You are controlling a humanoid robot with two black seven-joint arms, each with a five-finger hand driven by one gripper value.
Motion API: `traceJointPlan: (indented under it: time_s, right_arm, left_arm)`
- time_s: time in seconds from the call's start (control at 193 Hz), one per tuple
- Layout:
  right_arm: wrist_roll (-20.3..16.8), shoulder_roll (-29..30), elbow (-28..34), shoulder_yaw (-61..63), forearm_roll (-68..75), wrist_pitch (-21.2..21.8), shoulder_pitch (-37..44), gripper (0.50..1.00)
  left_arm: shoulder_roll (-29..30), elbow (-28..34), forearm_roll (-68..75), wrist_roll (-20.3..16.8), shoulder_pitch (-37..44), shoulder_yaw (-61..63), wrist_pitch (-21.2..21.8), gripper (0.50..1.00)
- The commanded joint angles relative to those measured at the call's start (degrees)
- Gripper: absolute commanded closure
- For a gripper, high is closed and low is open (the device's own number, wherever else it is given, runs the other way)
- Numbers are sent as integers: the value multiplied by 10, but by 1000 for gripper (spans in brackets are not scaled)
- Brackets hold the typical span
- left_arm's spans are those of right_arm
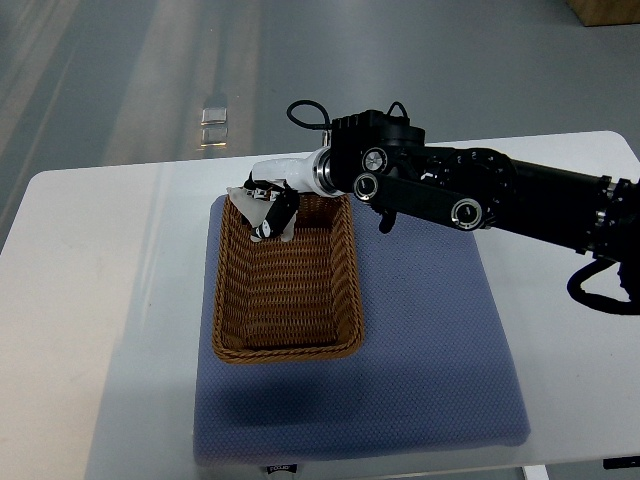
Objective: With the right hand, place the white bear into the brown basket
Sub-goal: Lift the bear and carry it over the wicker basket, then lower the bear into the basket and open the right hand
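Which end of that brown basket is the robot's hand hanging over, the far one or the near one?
The far end: the right hand is over the brown basket's far-left corner, farthest from the camera; the near end lies uncovered.

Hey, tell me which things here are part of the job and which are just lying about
Job:
right hand, over the far end of the basket
brown basket
white bear: not clearly visible

Lying about:
blue mat under the basket
white table
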Motion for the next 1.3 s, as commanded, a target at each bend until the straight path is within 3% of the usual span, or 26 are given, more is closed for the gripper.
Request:
traceJointPlan:
  time_s: [0.0, 0.269, 0.383, 0.606, 0.756, 0.885, 1.02, 1.294]
  right_arm:
    - [1, 3, -12, -1, -11, -8, -18, 993]
    - [1, 3, -16, -6, -13, -26, -60, 965]
    - [6, 3, -17, -5, -13, -51, -76, 930]
    - [9, 3, -17, -5, -13, -60, -96, 887]
    - [10, 3, -17, -5, -13, -60, -98, 810]
    - [10, 3, -17, -4, -13, -60, -98, 671]
    - [10, 3, -16, -4, -13, -60, -97, 605]
    - [10, 3, -16, 51, -3, -59, -53, 599]
  left_arm:
    - [0, 0, 0, 0, 0, 0, 0, 500]
    - [0, 0, 0, 0, 1, 0, 0, 500]
    - [0, 0, 0, 0, 1, 0, 0, 500]
    - [0, 0, 0, 0, 1, 0, 0, 500]
    - [0, 0, 0, 0, 1, 0, 0, 500]
    - [0, 0, 0, 0, 1, 0, 0, 500]
    - [0, 0, 0, 0, 1, 0, 0, 500]
    - [0, 0, 0, 0, 1, 0, 0, 500]
